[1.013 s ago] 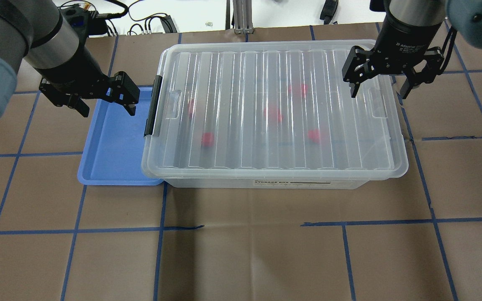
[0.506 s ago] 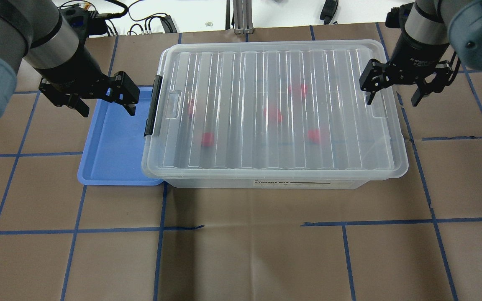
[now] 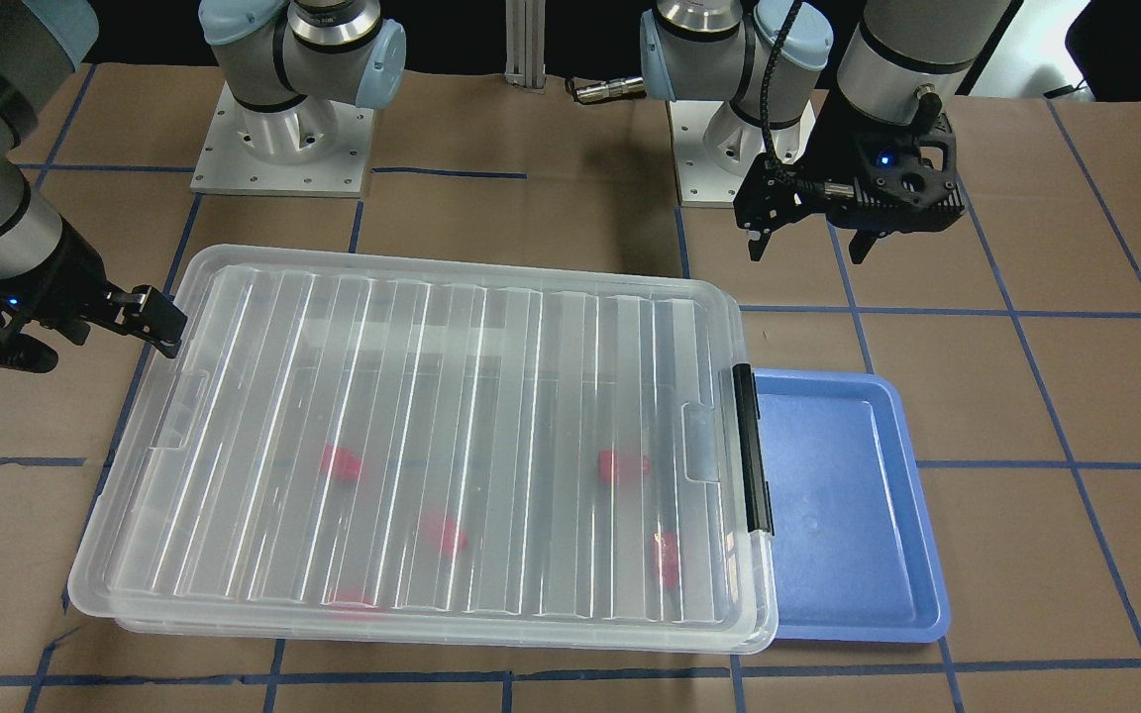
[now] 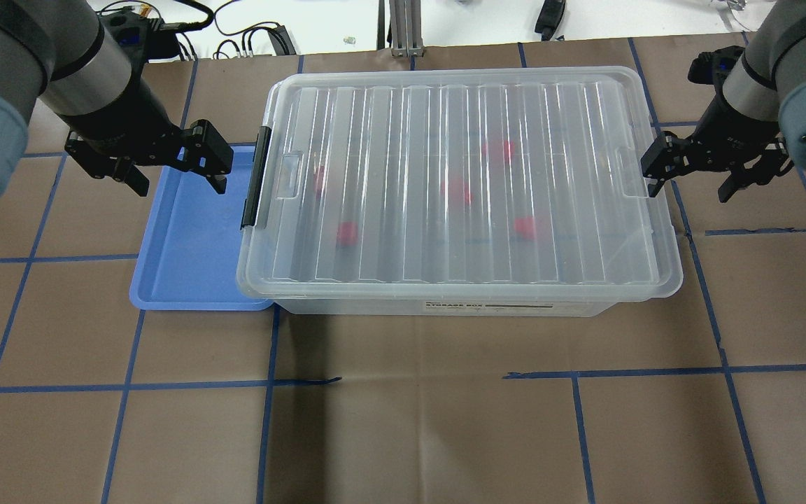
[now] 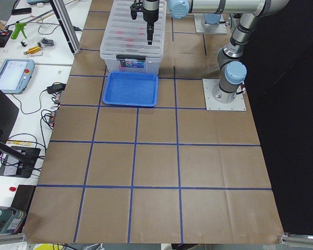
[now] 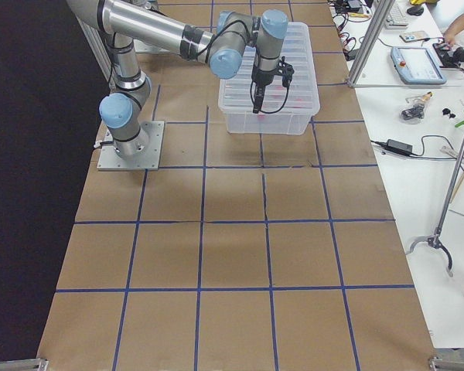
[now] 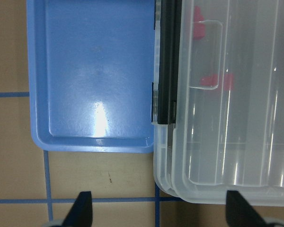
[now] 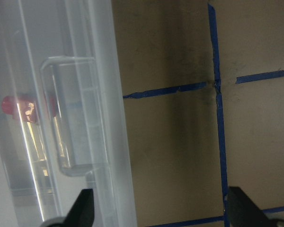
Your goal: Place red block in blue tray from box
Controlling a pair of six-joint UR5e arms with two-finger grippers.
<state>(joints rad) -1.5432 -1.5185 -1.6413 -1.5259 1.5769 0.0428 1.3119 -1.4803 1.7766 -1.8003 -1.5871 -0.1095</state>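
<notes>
The clear box (image 4: 410, 231) lies mid-table with its ribbed lid shut and its black clip handle (image 4: 256, 178) at the left end. Several red blocks (image 4: 347, 233) show blurred through the lid. The blue tray (image 4: 186, 252) lies against the box's left end, with nothing in it. My left gripper (image 4: 180, 185) is open above the tray's far end, beside the clip. My right gripper (image 4: 688, 194) is open just outside the box's right end, straddling the lid's edge (image 8: 85, 118). The left wrist view shows the tray (image 7: 94, 71), the clip (image 7: 165, 71) and a red block (image 7: 217, 80).
The table is brown paper with a blue tape grid. Cables and an aluminium post (image 4: 403, 28) lie beyond the far edge. Both arm bases (image 3: 283, 129) stand on the near side of the box. A bench with tools runs along the table's far edge.
My right gripper has moved right and nearer, from over the lid's right end to just outside the box's right end. The left gripper, box and tray have not moved.
</notes>
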